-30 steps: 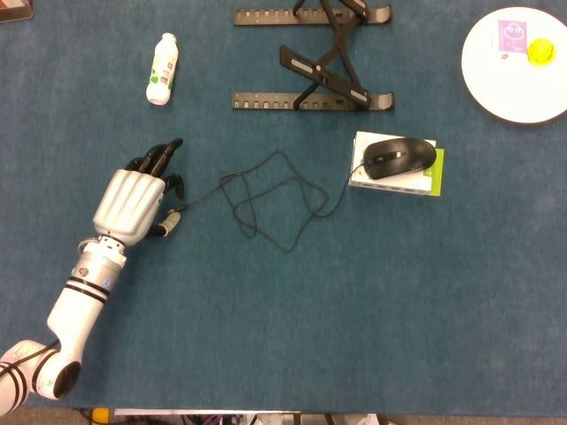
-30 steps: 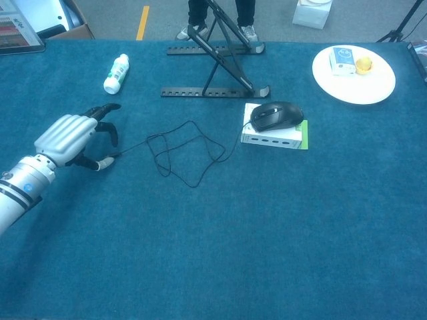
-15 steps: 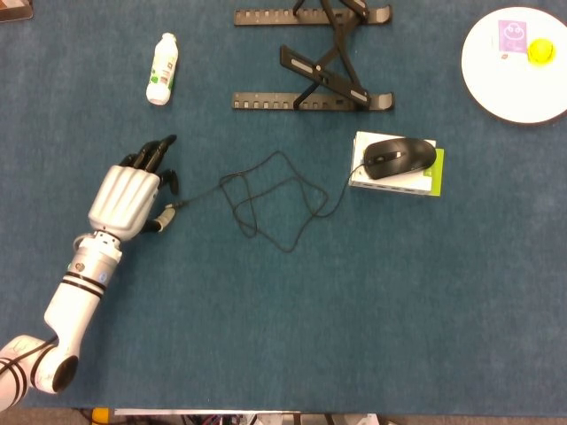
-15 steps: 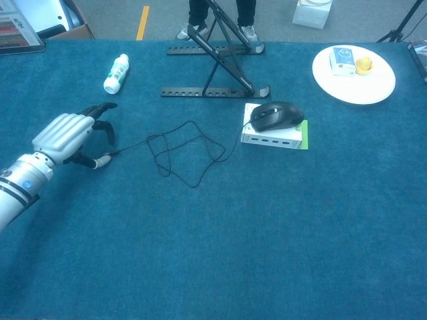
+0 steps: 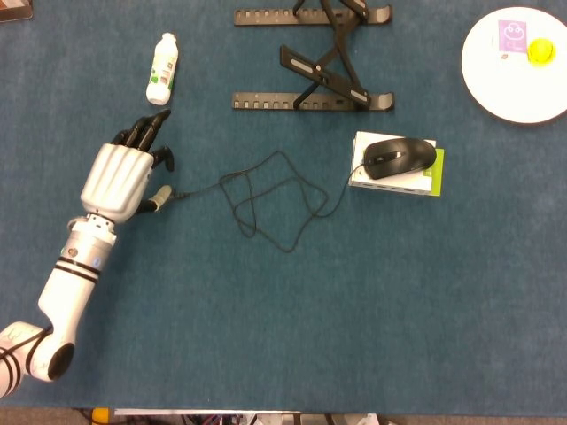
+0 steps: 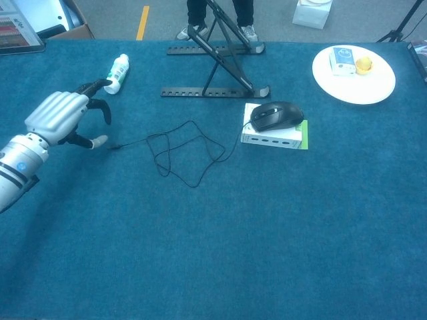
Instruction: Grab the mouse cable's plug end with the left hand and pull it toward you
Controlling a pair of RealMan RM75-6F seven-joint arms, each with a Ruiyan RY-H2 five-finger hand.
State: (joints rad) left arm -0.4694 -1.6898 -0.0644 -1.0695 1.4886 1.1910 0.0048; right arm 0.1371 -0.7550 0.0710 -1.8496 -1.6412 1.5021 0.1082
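Observation:
The black mouse (image 5: 400, 158) (image 6: 275, 115) sits on a white and green box (image 5: 431, 180). Its thin black cable (image 5: 252, 181) (image 6: 162, 137) lies in loose loops on the blue table and runs left to the black plug (image 5: 161, 197) (image 6: 101, 141). My left hand (image 5: 118, 175) (image 6: 59, 115) is at the left, knuckles up. The plug lies free on the table just off the thumb tip, while the other fingers (image 5: 146, 133) reach out toward the bottle. My right hand is in neither view.
A white bottle (image 5: 161, 69) (image 6: 116, 73) lies just beyond the left hand's fingertips. A black folding stand (image 5: 314, 66) (image 6: 213, 67) is at the back centre. At the back right stands a white plate (image 5: 505, 88) (image 6: 353, 92) with small items on it.
My left hand has moved left and away from me, toward the bottle. The plug has stayed behind on the table, and the cable's end section has been drawn out straighter.

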